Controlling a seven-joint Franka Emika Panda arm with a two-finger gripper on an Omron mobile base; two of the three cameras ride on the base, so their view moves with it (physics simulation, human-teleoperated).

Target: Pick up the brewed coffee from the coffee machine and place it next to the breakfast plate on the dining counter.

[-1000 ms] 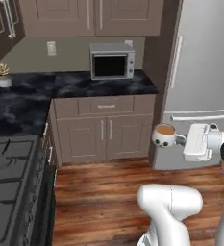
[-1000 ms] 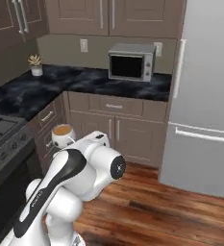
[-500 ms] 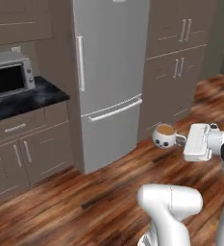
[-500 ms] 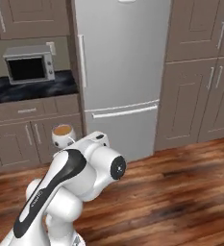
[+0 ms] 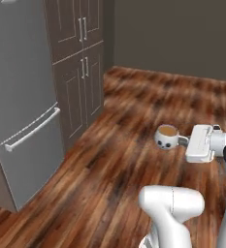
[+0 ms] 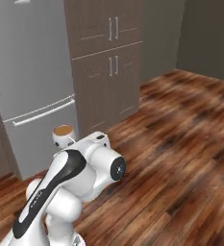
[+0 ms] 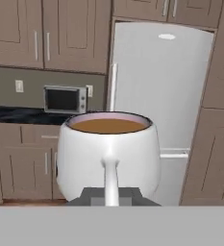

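The brewed coffee [image 5: 167, 137] is a small white cup with dark spots and a brown surface, held upright in the air above the wooden floor. My gripper [image 5: 183, 142] is shut on its side handle, with the white hand to the cup's right. In the right base view the cup [image 6: 63, 136] peeks out just above my arm's wrist. The hand view has the cup [image 7: 108, 154] close up, handle toward the camera, and my gripper [image 7: 111, 194] closed on the handle. The coffee machine, breakfast plate and dining counter are out of view.
A silver fridge [image 5: 17, 101] stands at the left, tall taupe pantry cabinets [image 5: 80, 63] beside it. Open wooden floor [image 5: 134, 111] stretches ahead to a plain dark wall [image 5: 182, 34]. In the hand view a microwave [image 7: 63, 99] sits on a black counter [image 7: 17, 115] behind the cup.
The base has turned: the whole scene slid left, from counter and microwave to fridge, then pantry cabinets and open floor. The cup stays held in the same spot relative to the arm.
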